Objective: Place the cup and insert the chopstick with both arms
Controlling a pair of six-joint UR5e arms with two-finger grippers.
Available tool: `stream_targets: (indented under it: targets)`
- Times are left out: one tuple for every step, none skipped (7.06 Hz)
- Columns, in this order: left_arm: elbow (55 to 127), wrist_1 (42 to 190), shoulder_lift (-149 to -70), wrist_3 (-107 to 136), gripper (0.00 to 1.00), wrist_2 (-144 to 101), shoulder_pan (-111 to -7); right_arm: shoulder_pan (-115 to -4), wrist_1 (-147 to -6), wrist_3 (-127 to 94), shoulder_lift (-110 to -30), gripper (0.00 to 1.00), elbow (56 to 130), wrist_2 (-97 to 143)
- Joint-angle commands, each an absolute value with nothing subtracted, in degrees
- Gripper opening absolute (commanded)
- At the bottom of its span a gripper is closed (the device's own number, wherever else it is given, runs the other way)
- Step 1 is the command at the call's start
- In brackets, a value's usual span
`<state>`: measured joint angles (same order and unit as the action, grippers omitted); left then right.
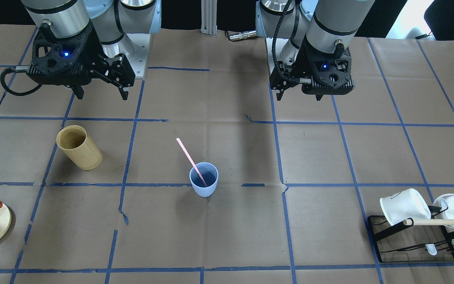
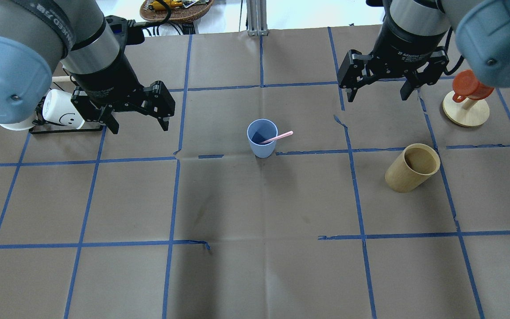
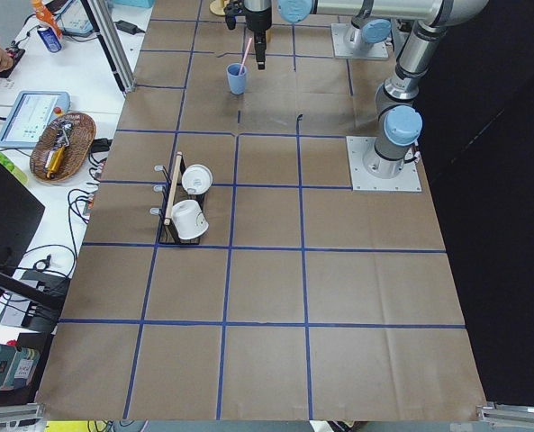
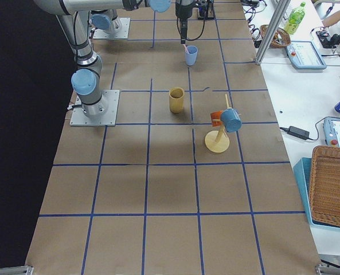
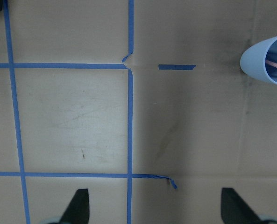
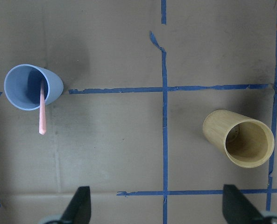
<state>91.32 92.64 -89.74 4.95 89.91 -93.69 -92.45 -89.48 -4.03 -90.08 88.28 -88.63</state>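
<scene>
The pale blue cup (image 2: 262, 141) stands upright at the table's middle; it also shows in the front view (image 1: 203, 188), the left wrist view (image 5: 262, 63) and the right wrist view (image 6: 54, 86). The pink chopstick (image 2: 281, 136) stands inside it, leaning over the rim (image 1: 187, 154) (image 6: 41, 114). My left gripper (image 2: 140, 126) (image 1: 298, 96) (image 5: 157, 207) is open and empty, above the table to the cup's left. My right gripper (image 2: 378, 95) (image 1: 102, 94) (image 6: 157, 207) is open and empty, above the table to the cup's right.
A tan wooden cylinder holder (image 2: 412, 167) (image 6: 238, 138) stands right of the cup. An orange cup on a wooden stand (image 2: 467, 95) is at the far right. A black rack (image 1: 408, 240) with white mugs (image 1: 406, 207) and a wooden rod (image 1: 443, 222) is at the left.
</scene>
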Motion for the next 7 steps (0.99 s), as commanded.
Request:
stream_targets:
  targets:
    - [91.3,92.6,-89.7,4.9,1.0,89.9,-93.6,-91.6,-88.5,-4.0,-90.2,1.0,88.3,-88.6]
    - [91.2,92.6,-89.7,4.9,1.0,89.9,-93.7,-91.6,-88.5,-4.0,-90.2,1.0,88.3,-88.7]
    - [91.3,92.6,-89.7,4.9,1.0,89.9,-93.6,-91.8,-88.5,-4.0,-90.3,1.0,88.4,-88.8]
    - [91.2,92.6,-89.7,4.9,1.0,89.9,-93.7,-91.9,-88.8,-4.2,-90.2,1.0,88.4,-88.6]
    - [91.2,92.6,-89.7,4.9,1.0,89.9,-93.7,-91.9,-88.9,-4.5,-90.2,1.0,88.4,-88.5]
    - [91.3,92.6,-89.7,4.9,1.0,89.9,-93.7,-91.9,-88.8,-4.7,-90.3,1.0,88.4,-88.6]
    - [91.3,92.6,-89.7,4.9,1.0,89.9,-93.7,-91.9,-88.8,-4.7,-90.6,1.0,88.3,-88.7]
